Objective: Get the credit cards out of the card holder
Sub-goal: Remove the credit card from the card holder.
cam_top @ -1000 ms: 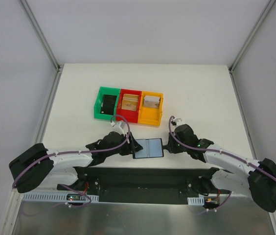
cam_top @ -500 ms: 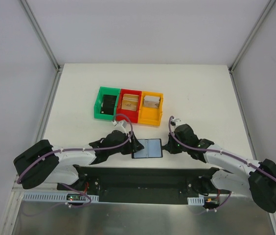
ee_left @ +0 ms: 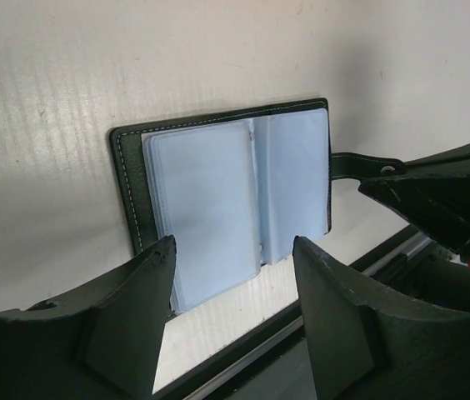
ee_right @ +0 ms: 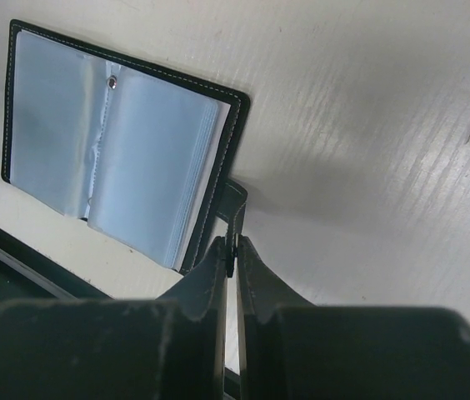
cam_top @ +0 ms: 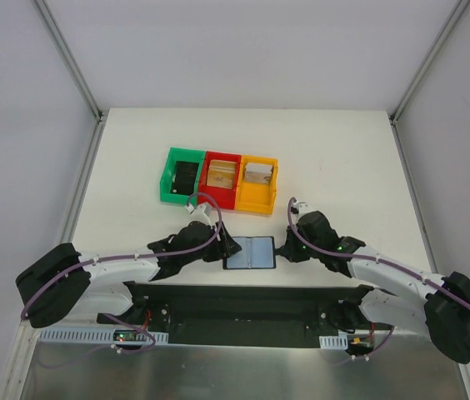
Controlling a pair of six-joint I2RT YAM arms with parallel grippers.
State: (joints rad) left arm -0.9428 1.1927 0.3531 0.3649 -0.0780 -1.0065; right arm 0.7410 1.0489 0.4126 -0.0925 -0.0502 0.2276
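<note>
Where grey walls (cam_top: 235, 50) close round, white table (cam_top: 343, 158) bears card holder (cam_top: 252, 252)

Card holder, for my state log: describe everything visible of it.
The black stitched folding card holder lies open and flat on the white table, near its front edge. Grey-blue translucent sleeves look empty. The right tool is shut on its black side strap; the open left tool straddles its opposite edge, contact unclear.
</note>
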